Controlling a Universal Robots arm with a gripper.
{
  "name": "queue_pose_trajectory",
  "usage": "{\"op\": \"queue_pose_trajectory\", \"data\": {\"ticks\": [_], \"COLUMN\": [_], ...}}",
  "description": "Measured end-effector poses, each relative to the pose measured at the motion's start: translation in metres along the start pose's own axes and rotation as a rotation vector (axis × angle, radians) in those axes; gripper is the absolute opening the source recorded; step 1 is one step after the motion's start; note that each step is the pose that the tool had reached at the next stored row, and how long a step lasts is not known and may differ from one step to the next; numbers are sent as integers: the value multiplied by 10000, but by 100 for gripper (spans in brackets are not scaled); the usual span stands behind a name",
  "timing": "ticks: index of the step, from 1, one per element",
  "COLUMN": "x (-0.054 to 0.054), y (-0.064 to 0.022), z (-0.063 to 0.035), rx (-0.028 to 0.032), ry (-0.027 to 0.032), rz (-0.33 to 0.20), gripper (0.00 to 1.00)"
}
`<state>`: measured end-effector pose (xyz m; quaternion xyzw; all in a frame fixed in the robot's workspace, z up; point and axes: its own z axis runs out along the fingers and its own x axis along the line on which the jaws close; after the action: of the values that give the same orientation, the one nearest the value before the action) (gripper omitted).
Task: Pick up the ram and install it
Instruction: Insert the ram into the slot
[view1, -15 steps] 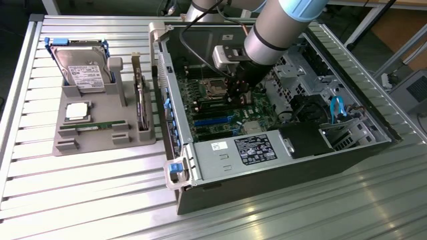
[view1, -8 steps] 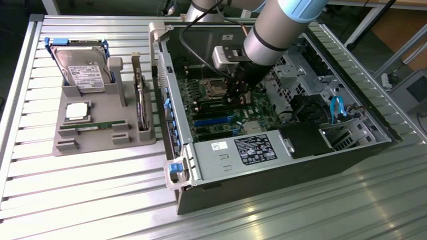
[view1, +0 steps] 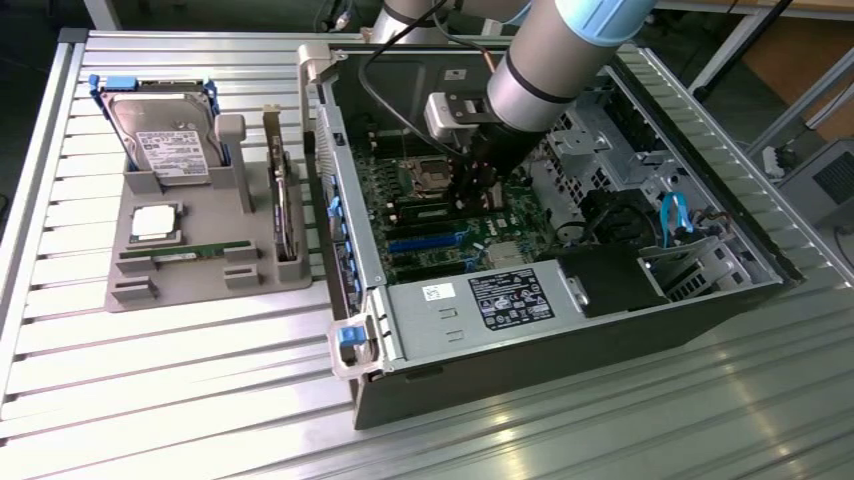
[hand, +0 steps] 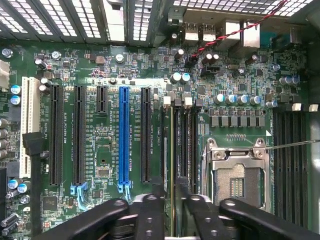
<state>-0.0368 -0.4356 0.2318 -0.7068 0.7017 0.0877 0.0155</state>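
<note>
My hand (hand: 171, 194) is down inside the open computer case (view1: 441, 340), low over the motherboard (hand: 100, 130). The ram (hand: 172, 145) stands on its edge in one of the long dark memory slots, between the blue slot (hand: 124, 135) and the empty processor socket (hand: 235, 175). It runs straight between my fingers (hand: 186, 200), one on each side. The fingers are parted, with a thin dark gap showing on either side of the stick, so I have hold of nothing. Whether the stick is pressed fully home in its slot I cannot tell.

In the exterior view my hand (view1: 478, 185) hangs over the middle of the board, and the case lies on its side on the ribbed metal table (view1: 200, 400). On the exterior view's left sits a grey tray (view1: 134, 295) – it carries a hard drive (view1: 167, 145), a square silver processor chip (view1: 156, 222), a dark expansion card (view1: 280, 190) standing on edge and another slim green stick (view1: 187, 252) standing on its edge.
</note>
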Motion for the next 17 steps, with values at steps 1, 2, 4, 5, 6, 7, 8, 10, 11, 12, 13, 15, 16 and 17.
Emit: {"op": "queue_pose_trajectory", "data": {"ticks": [1,2,4,5,6,7,8,10,11,12,13,15,16,17], "x": [0,0,0,0,0,-4,-4,-4,-4,-4,-4,-4,-4,-4], "y": [0,0,0,0,0,0,0,0,0,0,0,0,0,0], "z": [0,-1,0,-1,0,0,1,1,1,1,1,1,1,1], "rx": [0,0,0,0,0,-1,0,0,0,0,0,0,0,0], "ry": [1,2,1,2,1,4,4,4,4,4,4,4,4,4], "rz": [0,0,0,0,0,1,0,0,1,1,1,1,1,1], "gripper": [32,32,32,32,32,32,32,32,32,32,32,32,32,32]}}
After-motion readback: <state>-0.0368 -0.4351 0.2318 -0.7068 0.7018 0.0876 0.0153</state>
